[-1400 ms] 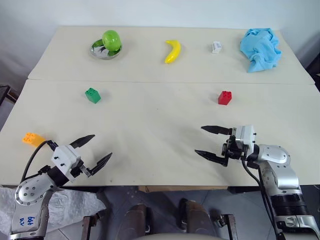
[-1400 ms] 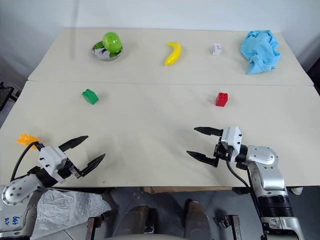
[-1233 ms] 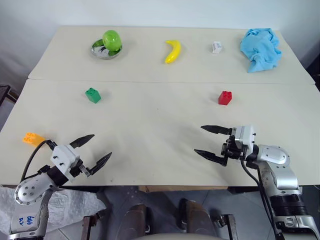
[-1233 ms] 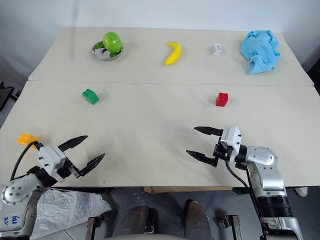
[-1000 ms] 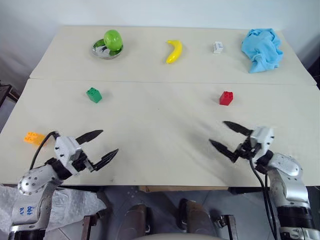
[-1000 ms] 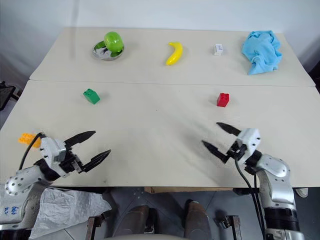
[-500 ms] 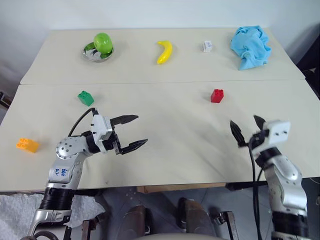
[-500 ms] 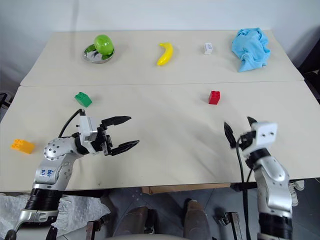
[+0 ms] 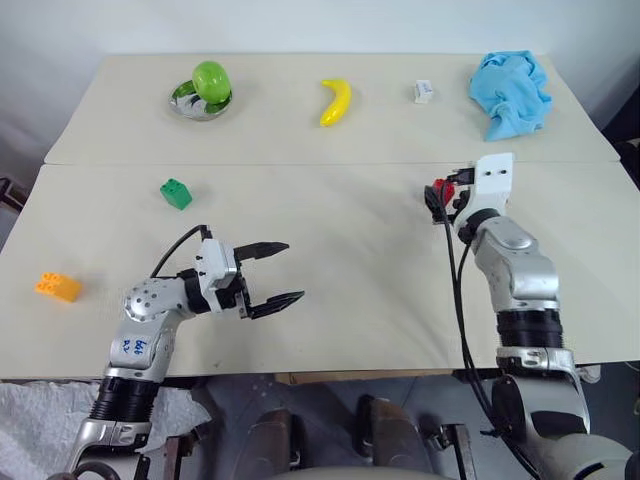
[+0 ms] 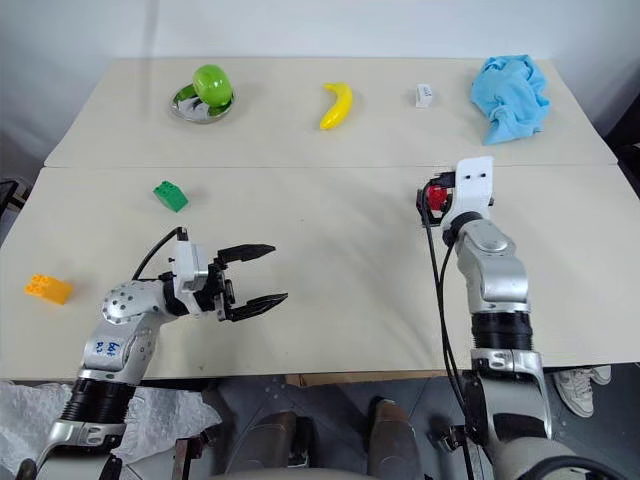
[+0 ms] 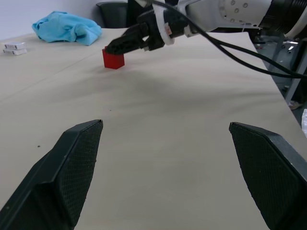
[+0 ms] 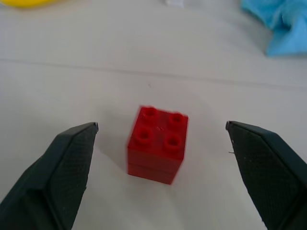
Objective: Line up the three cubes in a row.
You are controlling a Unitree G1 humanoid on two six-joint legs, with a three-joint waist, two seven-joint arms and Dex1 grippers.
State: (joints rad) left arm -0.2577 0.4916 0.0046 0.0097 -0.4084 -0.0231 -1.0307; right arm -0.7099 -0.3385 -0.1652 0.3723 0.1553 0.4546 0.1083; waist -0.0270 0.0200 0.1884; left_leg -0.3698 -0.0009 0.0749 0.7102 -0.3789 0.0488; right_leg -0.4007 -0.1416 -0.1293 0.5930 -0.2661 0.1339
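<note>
A: Right tool (image 12: 160,139) state?
B: Wide open, empty. Red cube (image 12: 157,144) sits on the surface (image 9: 330,250) between its two fingers, touching neither, studs up.
A: Left tool (image 9: 277,272)?
B: Also spread wide, holding nothing, pointing toward the right arm, low over bare surface.
A: Other cubes?
B: Green cube (image 9: 176,193) beyond the left tool and out to its left; orange-yellow cube (image 9: 57,287) well off to its left near the surface edge. All three well apart.
A: Beyond the right tool?
B: White box (image 9: 423,91), blue cloth (image 9: 510,92), banana (image 9: 336,101).
</note>
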